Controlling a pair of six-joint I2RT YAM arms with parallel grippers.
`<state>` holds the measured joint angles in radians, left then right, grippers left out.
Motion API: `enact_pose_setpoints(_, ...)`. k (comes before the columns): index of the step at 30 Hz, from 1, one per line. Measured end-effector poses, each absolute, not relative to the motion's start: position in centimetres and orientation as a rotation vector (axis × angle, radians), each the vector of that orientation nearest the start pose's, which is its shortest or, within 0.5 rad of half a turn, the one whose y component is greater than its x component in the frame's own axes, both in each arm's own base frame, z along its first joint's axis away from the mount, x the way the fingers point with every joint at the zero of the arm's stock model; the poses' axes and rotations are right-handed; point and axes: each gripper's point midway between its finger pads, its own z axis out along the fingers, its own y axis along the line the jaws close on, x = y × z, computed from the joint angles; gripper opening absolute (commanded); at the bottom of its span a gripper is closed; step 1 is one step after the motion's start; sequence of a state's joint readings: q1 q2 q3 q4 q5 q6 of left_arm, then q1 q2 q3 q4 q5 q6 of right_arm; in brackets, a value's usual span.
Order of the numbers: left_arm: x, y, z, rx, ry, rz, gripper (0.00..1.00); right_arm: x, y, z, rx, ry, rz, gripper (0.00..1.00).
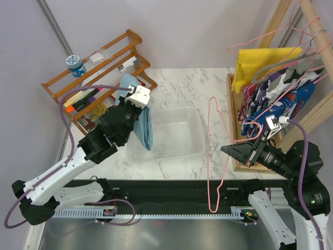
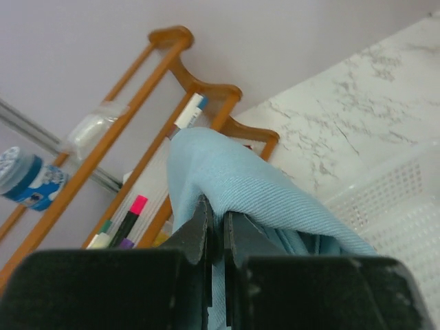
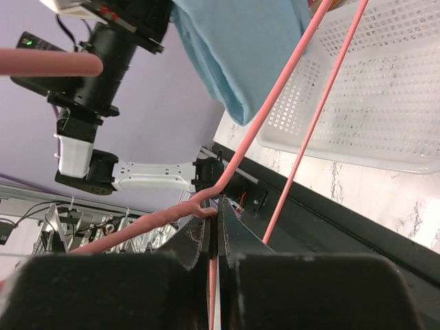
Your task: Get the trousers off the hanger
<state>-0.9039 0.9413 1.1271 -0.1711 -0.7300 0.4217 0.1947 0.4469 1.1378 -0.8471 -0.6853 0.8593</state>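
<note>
The light-blue trousers (image 1: 144, 127) hang from my left gripper (image 1: 133, 89) above the left end of the clear plastic tray (image 1: 179, 141). In the left wrist view the jaws of that gripper (image 2: 216, 213) are shut on a fold of the trousers (image 2: 261, 185). The pink wire hanger (image 1: 208, 156) dangles bare to the right of the tray, apart from the trousers. My right gripper (image 1: 225, 148) is shut on it. The right wrist view shows the hanger (image 3: 275, 89) pinched between the fingers of that gripper (image 3: 214, 206), with the trousers (image 3: 240, 48) beyond.
A wooden shelf rack (image 1: 99, 67) with markers and a blue-lidded jar (image 1: 76, 65) stands at the back left. On the right, a wooden clothes rack (image 1: 312, 31) carries a yellow cloth (image 1: 263, 60), patterned clothes (image 1: 281, 99) and more wire hangers. A black rail (image 1: 166, 195) runs along the near edge.
</note>
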Motion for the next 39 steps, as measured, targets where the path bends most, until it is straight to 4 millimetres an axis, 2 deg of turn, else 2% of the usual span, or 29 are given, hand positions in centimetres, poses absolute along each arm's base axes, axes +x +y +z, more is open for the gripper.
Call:
enact_pose_setpoints(3,28.9,-16.8,36.2,0.531,1.564,0.168,0.02,8.7,15.6,37.4,0.066,1.891,1.339,0.0)
enact_pose_setpoints(5,29.3,-19.1,33.7,0.595,1.611,0.114,0.02,8.6,15.6,37.4,0.063,1.892,1.341,0.0)
enact_pose_setpoints(10,29.1,-24.0,27.2,0.743,1.732,-0.038,0.02,8.5,15.6,37.4,0.059,1.892,1.345,0.0)
enact_pose_setpoints(16,28.0,-27.7,23.0,0.803,1.829,-0.194,0.02,8.3,15.6,37.3,0.05,1.884,1.35,0.0)
enact_pose_setpoints(29,26.3,-32.0,14.6,0.737,2.075,-0.442,0.02,8.6,15.7,36.4,0.062,1.896,1.356,0.0)
enact_pose_setpoints(31,25.9,-32.4,13.7,0.739,2.107,-0.473,0.14,8.7,15.7,36.2,0.067,1.901,1.358,0.0)
enact_pose_setpoints(32,25.6,-32.6,13.5,0.741,2.118,-0.488,0.3,8.7,15.8,36.1,0.069,1.904,1.359,0.0)
enact_pose_setpoints(34,25.2,-32.8,13.7,0.737,2.128,-0.525,0.44,8.8,15.8,36.0,0.073,1.909,1.359,0.0)
enact_pose_setpoints(35,24.9,-32.9,14.0,0.729,2.131,-0.552,0.66,8.8,15.8,36.0,0.073,1.909,1.359,0.0)
enact_pose_setpoints(37,24.1,-32.9,15.4,0.703,2.128,-0.613,0.76,8.9,15.8,36.0,0.071,1.908,1.359,0.0)
enact_pose_setpoints(39,23.3,-32.6,17.7,0.683,2.095,-0.663,0.77,9.0,15.8,36.0,0.072,1.909,1.359,0.0)
